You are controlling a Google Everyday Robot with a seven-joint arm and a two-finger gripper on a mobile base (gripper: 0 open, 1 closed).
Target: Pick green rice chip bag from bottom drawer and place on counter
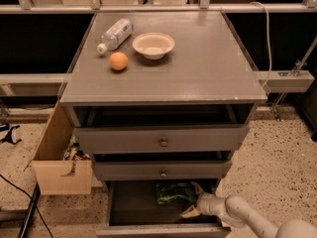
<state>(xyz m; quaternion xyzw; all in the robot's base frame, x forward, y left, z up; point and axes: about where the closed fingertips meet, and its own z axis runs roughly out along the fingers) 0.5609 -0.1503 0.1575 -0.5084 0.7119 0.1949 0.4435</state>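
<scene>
Camera view looks down into the pulled-out bottom drawer [132,208]; at its right the gripper [193,200] has its fingers spread, just beside the green bag [171,193] lying inside. Farther back, the counter [198,68] carries an orange [118,61], bowl [153,45] and bottle [116,33].

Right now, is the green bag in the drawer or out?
In. The green bag lies inside the open bottom drawer, with the tool beside it.
</scene>
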